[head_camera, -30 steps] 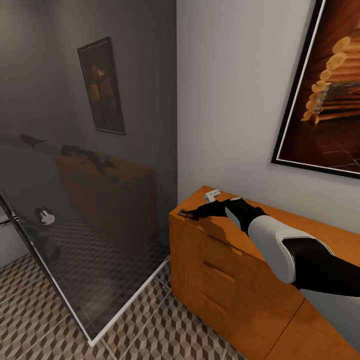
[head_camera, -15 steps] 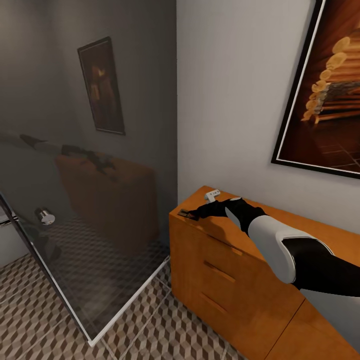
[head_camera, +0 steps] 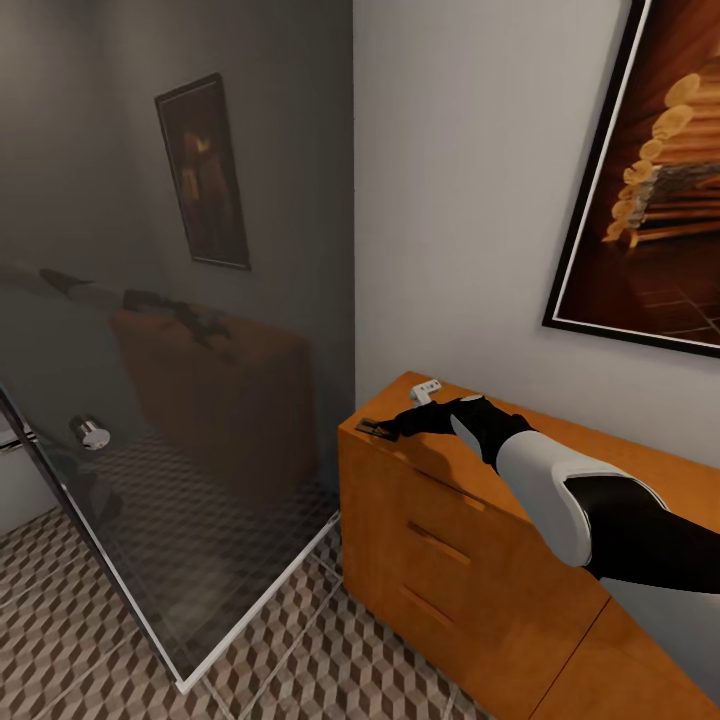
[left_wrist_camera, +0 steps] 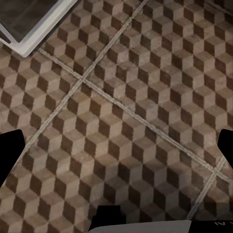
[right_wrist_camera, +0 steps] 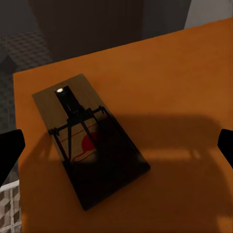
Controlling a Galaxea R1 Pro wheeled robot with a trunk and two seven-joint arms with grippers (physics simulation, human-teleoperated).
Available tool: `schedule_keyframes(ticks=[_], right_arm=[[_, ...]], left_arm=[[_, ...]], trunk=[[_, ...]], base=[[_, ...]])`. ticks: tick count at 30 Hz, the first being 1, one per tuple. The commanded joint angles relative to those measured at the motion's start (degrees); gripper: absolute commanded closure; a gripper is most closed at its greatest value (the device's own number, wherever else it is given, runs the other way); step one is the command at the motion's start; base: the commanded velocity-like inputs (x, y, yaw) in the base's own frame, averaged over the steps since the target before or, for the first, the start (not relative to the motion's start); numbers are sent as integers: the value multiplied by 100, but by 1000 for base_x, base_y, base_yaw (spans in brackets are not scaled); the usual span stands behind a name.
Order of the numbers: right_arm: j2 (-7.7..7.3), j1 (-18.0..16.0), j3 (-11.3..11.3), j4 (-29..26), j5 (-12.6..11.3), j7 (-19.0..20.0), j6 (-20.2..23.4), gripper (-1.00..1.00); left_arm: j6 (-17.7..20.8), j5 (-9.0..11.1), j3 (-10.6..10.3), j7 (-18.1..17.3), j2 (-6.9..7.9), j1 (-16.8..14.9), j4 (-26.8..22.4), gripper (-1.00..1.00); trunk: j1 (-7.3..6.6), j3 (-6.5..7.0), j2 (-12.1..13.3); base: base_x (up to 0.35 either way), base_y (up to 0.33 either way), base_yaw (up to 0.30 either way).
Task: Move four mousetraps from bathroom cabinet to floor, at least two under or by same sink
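Note:
One mousetrap [head_camera: 377,428], a flat brown board with dark wire, lies on the left front corner of the orange-brown cabinet [head_camera: 450,540]. My right gripper [head_camera: 398,425] hovers low over the cabinet top just behind the mousetrap [right_wrist_camera: 90,138], open, with its fingers [right_wrist_camera: 9,150] wide on either side and touching nothing. A small pale item [head_camera: 425,389] shows above my right gripper; I cannot tell what it is. My left gripper [left_wrist_camera: 116,150] hangs open over the cube-patterned bathroom floor [left_wrist_camera: 126,111], holding nothing. The sink is out of view.
A dark glass shower panel [head_camera: 180,400] with a white bottom frame [left_wrist_camera: 34,34] and a chrome knob [head_camera: 90,432] stands left of the cabinet. A framed picture [head_camera: 650,180] hangs on the wall above. Patterned floor tiles [head_camera: 330,650] run between the glass and the drawers.

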Motion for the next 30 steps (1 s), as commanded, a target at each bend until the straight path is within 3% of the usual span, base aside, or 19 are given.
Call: schedule_keyframes(ticks=[1, 30], right_arm=[[0, 0, 5, -13, 15, 17, 35, -100], [-17, -1, 5, -13, 32, -37, 74, -100]], left_arm=[[-18, -4, -2, 4, 0, -3, 3, -100], [-18, -4, -2, 4, -1, -3, 10, -100]], trunk=[[0, -6, -3], [0, -6, -3]], base=[[0, 0, 0], [0, 0, 0]])
